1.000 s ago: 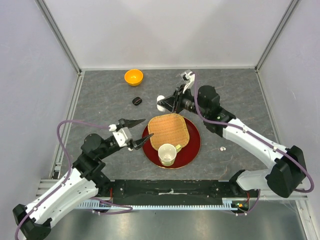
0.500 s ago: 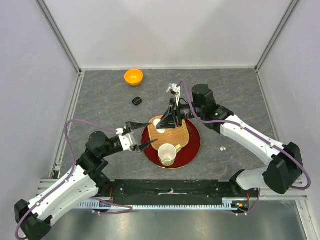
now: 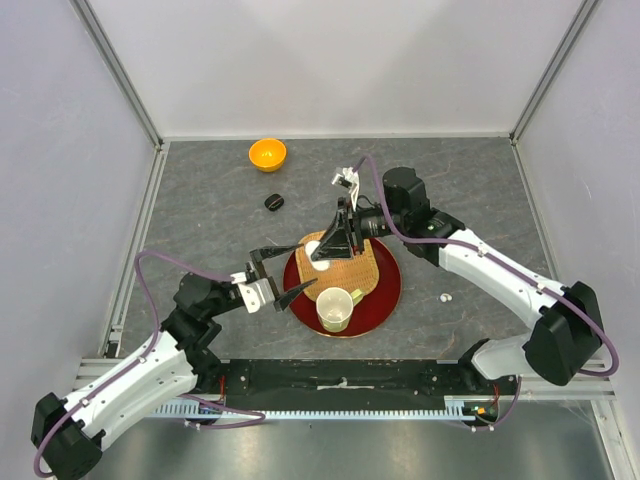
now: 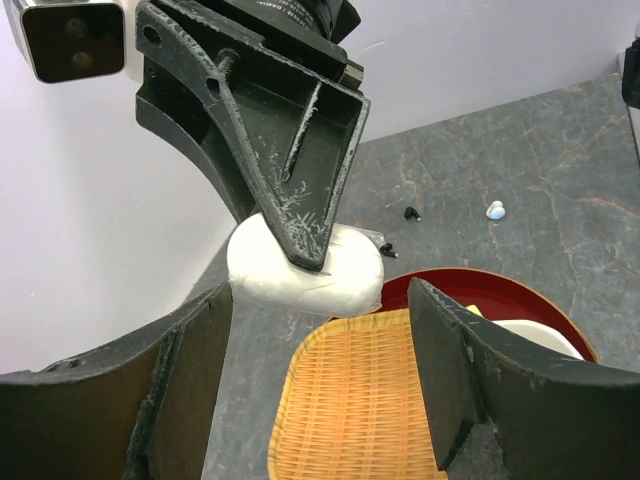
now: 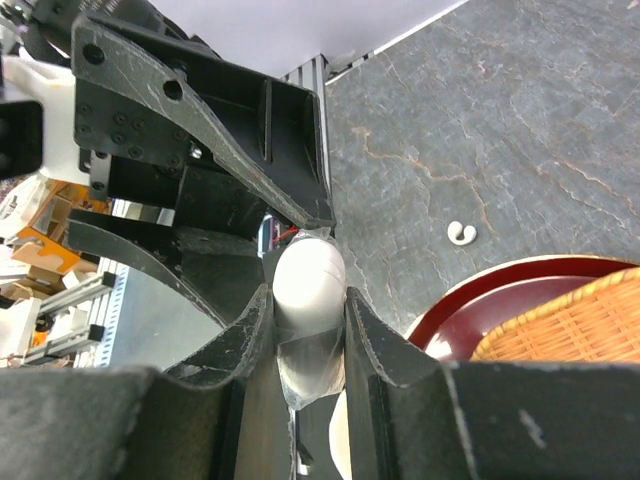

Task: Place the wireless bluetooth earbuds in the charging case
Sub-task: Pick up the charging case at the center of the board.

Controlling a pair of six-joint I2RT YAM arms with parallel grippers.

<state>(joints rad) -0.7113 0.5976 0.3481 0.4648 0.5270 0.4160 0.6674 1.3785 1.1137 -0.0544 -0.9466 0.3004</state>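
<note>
The case [image 4: 345, 275] is a smooth white pebble shape, glossy, longer than it is tall. A thin seam runs around its lower part, and the lid looks shut. The right pincer [image 5: 306, 295] is clamped on it across the narrow way, one finger on each flank, with its rounded end poking out past the tips. From above, the case sits over the far left corner of the woven mat [image 3: 345, 262]. I cannot tell whether it touches the mat.

The left pincer [image 3: 305, 265] reaches in from the left with its fingers spread wide. The case lies just beyond and between the tips, with no contact visible.

The mat lies on a red plate [image 3: 388, 290], and a pale cup [image 3: 334, 308] stands on the plate's near edge.

Two white buds [image 3: 445, 297], tiny and glossy, lie side by side on the grey tabletop [image 3: 200, 220], just right of the plate and well apart from the case. The left wrist view shows two dark specks [image 4: 410, 213] near them, too small to name.

At the far left stand an orange bowl [image 3: 267, 154] and, near it, a black pod [image 3: 274, 202].
</note>
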